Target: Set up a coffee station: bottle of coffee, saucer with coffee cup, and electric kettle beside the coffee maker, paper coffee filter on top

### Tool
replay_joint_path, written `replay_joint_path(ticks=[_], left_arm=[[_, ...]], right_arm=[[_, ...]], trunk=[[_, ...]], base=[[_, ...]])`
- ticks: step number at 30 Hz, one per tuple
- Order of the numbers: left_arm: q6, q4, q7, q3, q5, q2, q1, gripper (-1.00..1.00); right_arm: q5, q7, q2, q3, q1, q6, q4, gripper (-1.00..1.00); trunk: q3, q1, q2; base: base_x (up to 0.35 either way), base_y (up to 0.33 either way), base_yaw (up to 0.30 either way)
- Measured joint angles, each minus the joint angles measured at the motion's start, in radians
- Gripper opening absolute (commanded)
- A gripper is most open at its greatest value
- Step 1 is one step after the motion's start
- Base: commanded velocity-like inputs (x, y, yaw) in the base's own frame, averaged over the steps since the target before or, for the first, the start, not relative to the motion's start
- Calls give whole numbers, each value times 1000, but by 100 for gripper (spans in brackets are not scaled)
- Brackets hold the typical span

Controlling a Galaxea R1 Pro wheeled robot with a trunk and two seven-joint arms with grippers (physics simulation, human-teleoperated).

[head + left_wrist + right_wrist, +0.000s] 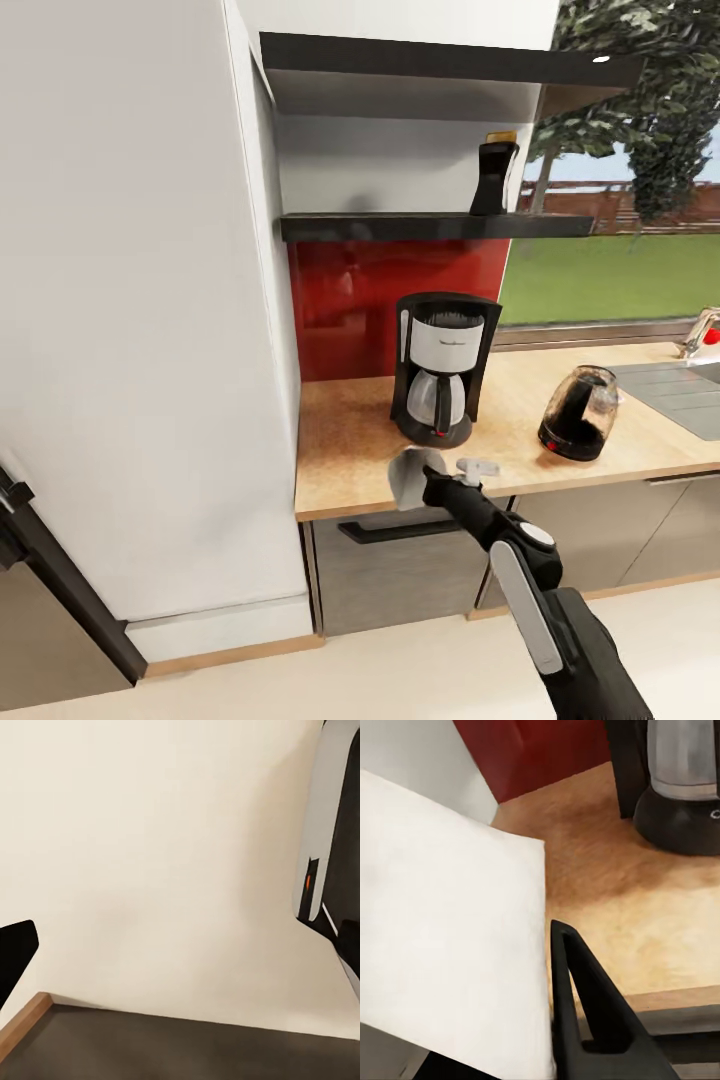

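Note:
The coffee maker stands on the countertop, close to the red backsplash. To its right sits the electric kettle, dark and rounded. The bottle of coffee is up on the kitchen shelf. My right gripper hovers over the counter's front edge, just in front of the coffee maker, shut on the white paper coffee filter. From the right wrist, the paper coffee filter lies against a black finger, with the coffee maker's base beyond. The other finger is hidden behind the paper.
A tall white cabinet walls off the counter's left end. A sink with a tap lies at the far right. Grey cabinet fronts with a dark handle sit below. The left wrist view faces pale floor.

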Motion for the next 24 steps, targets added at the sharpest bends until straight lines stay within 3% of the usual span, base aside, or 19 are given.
replay_joint_path(ticks=[2,7,10,12,13,14,17,21,24], left_arm=[[-1,0,0,0,0,0,0,100],[-2,2,0,-1,0,-1,2,100],[-4,5,0,-2,0,-1,6,100],[-5,7,0,-3,-1,-1,8,100],[-5,7,0,-3,-1,-1,9,100],[-6,8,0,-3,-1,0,10,100],[-7,9,0,-3,-1,1,11,100],[-8,11,-1,-3,-1,0,10,100],[-9,11,0,-3,-1,0,10,100]], right_arm=[[-29,-5,0,-9,-23,28,-2,-100],[-89,-65,6,-39,-190,154,0,-100],[-185,-126,24,-44,-309,224,5,-100],[-274,-200,37,-44,-376,242,9,-100],[-298,-224,40,-44,-392,245,10,-100],[-367,-299,44,-44,-432,250,12,-100],[-491,-457,48,-44,-499,255,14,-100],[-582,-612,49,-44,-568,256,16,-100],[-610,-757,50,-44,-636,253,17,-100]], trunk=[[0,0,0],[0,0,0],[0,0,0],[0,0,0],[0,0,0],[0,0,0],[0,0,0],[0,0,0],[0,0,0]], base=[[0,0,0],[0,0,0],[0,0,0],[0,0,0],[0,0,0],[0,0,0],[0,0,0],[0,0,0],[0,0,0]])
